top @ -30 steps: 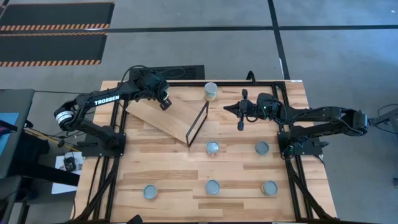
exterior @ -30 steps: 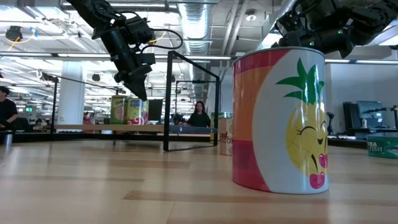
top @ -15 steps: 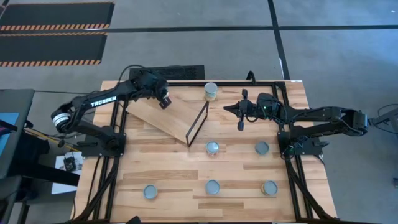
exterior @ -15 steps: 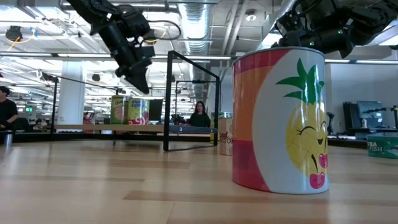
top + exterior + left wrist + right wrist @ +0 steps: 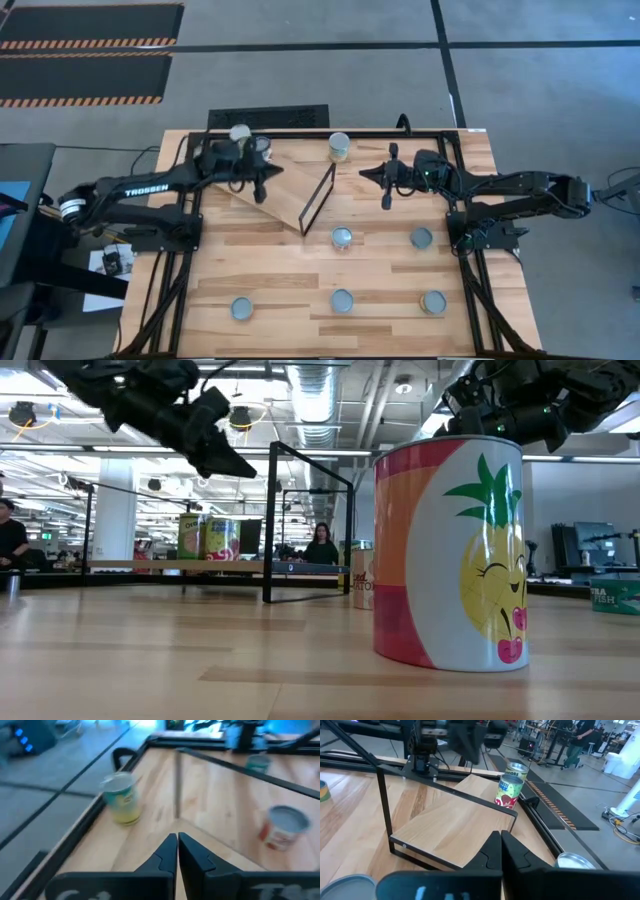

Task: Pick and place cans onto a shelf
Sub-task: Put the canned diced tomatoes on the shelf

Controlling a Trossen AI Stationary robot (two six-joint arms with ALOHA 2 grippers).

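Note:
The shelf (image 5: 275, 188), a light plywood board with a black frame (image 5: 318, 198) at its right end, lies askew at the table's far left. Two cans (image 5: 240, 132) (image 5: 262, 146) stand on its far left end, also seen in the right wrist view (image 5: 511, 784). Other cans stand on the table: one at the far edge (image 5: 339, 146), two mid-table (image 5: 342, 237) (image 5: 421, 238). My left gripper (image 5: 276, 173) is shut and empty, hanging nearly level above the board beside the two cans (image 5: 177, 845). My right gripper (image 5: 364, 172) is shut and empty right of the frame (image 5: 500, 845).
Three more cans stand in a row near the front edge (image 5: 241, 308) (image 5: 342, 300) (image 5: 433, 302); the pineapple-label one (image 5: 450, 555) fills the low view. A black rail (image 5: 400, 131) runs along the table's far edge. People show in the room behind.
My left gripper has moved from over the shelf's far left end toward the table's front edge and tipped up from pointing down to nearly level. The two cans it had covered now show from above, standing on the board. My right arm has kept still.

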